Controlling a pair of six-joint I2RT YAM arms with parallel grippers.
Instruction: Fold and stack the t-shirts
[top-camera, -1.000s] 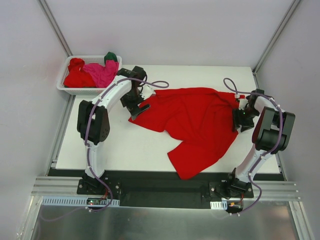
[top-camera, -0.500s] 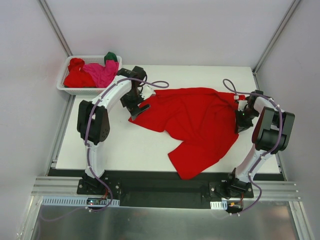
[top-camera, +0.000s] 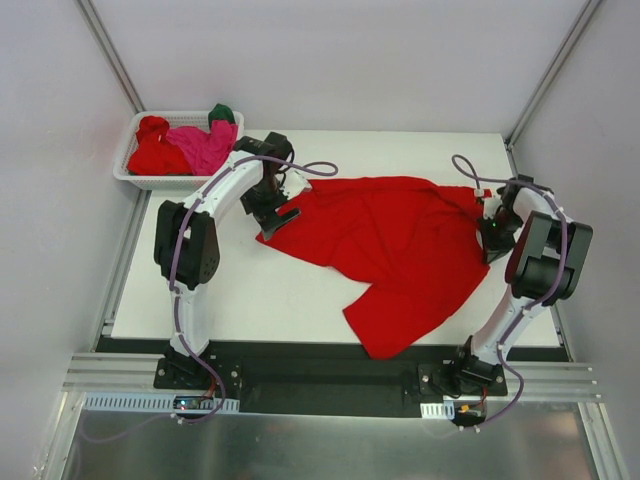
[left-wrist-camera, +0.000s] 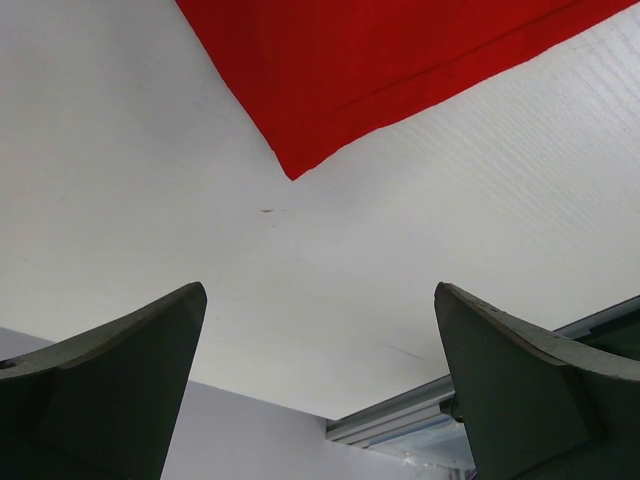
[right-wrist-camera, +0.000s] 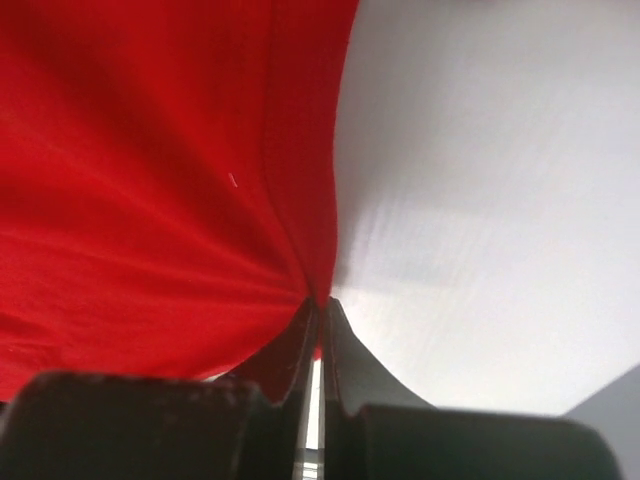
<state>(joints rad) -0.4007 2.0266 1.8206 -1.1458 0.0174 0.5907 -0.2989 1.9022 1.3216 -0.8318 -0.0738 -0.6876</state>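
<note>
Top view: bright red cloth t-shirt (top-camera: 400, 250) spread, rumpled, on white surface (top-camera: 240, 290). Left hand (top-camera: 278, 212) just beside its left edge, right hand (top-camera: 489, 228) at its right edge. White plastic lattice basket (top-camera: 128, 160) far left of it, holding crumpled red t-shirt (top-camera: 155, 152), magenta-pink t-shirt (top-camera: 205, 146), dark green t-shirt (top-camera: 222, 113).

Left wrist view: dark fingers (left-wrist-camera: 120, 380) spread wide, nothing between; t-shirt's hemmed corner ahead, apart.

Right wrist view: fingers (right-wrist-camera: 345, 370) pressed together, pinching t-shirt's edge.

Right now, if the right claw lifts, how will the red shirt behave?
Probably floppy: the red shirt lies wrinkled and gathers to a point in the shut right claw, so it would likely drape. With the left claw open short of its corner, that side may drag along the table.
</note>
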